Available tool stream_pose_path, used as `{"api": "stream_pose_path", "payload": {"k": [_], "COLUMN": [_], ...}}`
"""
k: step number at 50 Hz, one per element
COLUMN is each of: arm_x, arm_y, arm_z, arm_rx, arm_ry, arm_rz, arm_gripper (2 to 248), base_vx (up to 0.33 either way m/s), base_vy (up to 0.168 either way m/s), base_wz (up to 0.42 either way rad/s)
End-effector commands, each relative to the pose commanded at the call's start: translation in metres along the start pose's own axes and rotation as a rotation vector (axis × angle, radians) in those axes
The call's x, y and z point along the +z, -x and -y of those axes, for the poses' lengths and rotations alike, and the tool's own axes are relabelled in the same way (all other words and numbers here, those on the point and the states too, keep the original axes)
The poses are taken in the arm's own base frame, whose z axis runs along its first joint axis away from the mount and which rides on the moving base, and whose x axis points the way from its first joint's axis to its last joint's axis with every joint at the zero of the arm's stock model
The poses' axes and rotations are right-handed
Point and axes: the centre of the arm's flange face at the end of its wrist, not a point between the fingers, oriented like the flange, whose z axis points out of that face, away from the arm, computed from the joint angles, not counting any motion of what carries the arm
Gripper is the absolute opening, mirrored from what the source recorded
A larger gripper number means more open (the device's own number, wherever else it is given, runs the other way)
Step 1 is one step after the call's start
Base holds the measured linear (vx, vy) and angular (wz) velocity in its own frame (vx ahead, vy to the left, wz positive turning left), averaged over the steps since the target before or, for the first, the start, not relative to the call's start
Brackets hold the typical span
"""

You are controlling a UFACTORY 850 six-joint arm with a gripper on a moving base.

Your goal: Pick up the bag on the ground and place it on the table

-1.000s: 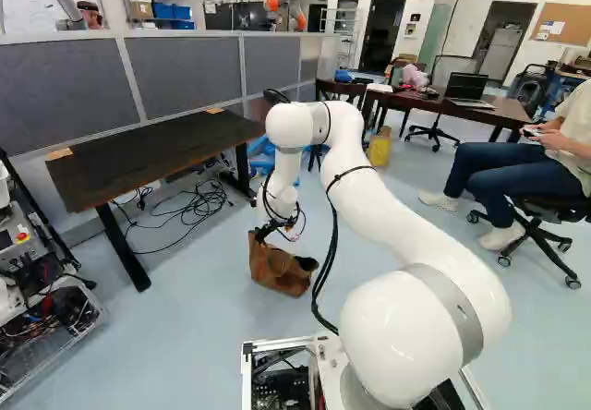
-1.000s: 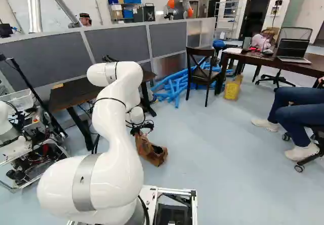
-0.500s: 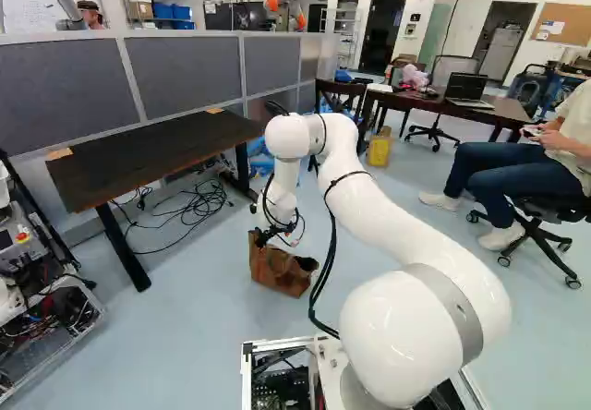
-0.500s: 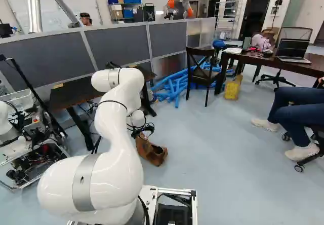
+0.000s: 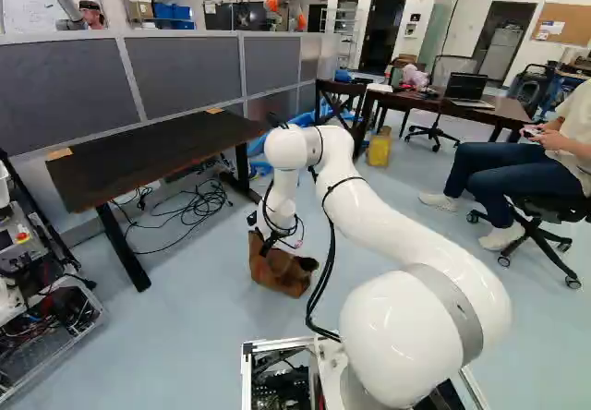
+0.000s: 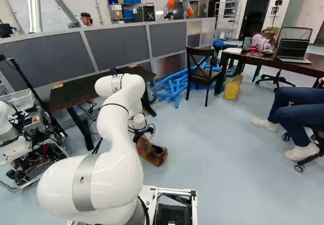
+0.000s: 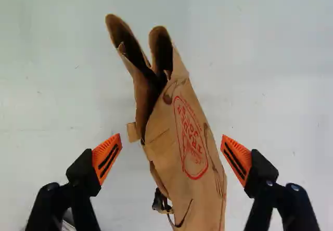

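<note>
The brown paper bag (image 5: 282, 276) lay on the floor (image 5: 203, 336), a little ahead of the arm's base, to the right of the near dark table (image 5: 138, 156) and well apart from its legs. The white arm (image 5: 388, 216) reached out over the floor and bent down to it, so that the black gripper (image 5: 266, 247) hung low at the bag's left part in the left base view. The tool was released: seen from the wrist, the gripper (image 7: 170, 140) had its two fingers spread wide, one on each side of the bag, with floor showing between each orange pad (image 7: 107, 158) and the paper, so it was grasping nothing. The bag ran from between the fingers to ahead of them, its open, creased mouth ending in two folded peaks at the far end, and it bore a red printed emblem on one face. To the left, cables (image 5: 199, 207) lay in loops on the floor by the dark table, with a grey partition (image 5: 185, 73) standing behind it. Farther off, to the right of that table, a wooden chair (image 6: 202, 73) stood near a heap of blue tubes (image 6: 174, 85). A yellow container (image 6: 232, 88) stood by the far right table (image 6: 309, 68), and an open laptop (image 6: 293, 50) rested on that table's top.
</note>
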Motion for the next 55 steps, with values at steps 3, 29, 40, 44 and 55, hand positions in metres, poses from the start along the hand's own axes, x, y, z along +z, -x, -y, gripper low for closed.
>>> {"api": "stream_pose_path", "payload": {"k": [3, 29, 40, 44, 55], "arm_x": [0.004, 0.042, 0.058, 0.063, 0.067], "arm_y": [0.001, 0.012, 0.016, 0.018, 0.019], "arm_z": [0.000, 0.005, 0.007, 0.007, 0.008], "arm_rx": [-0.031, -0.072, -0.072, -0.072, -0.072], "arm_ry": [-0.001, -0.004, -0.004, -0.004, -0.004], "arm_rz": [0.001, 0.005, 0.006, 0.006, 0.006], "arm_gripper": [247, 247, 247, 247, 181], "base_vx": [0.000, 0.000, 0.000, 0.000, 0.000], "base_vy": [0.000, 0.000, 0.000, 0.000, 0.000], "base_wz": [0.000, 0.000, 0.000, 0.000, 0.000]}}
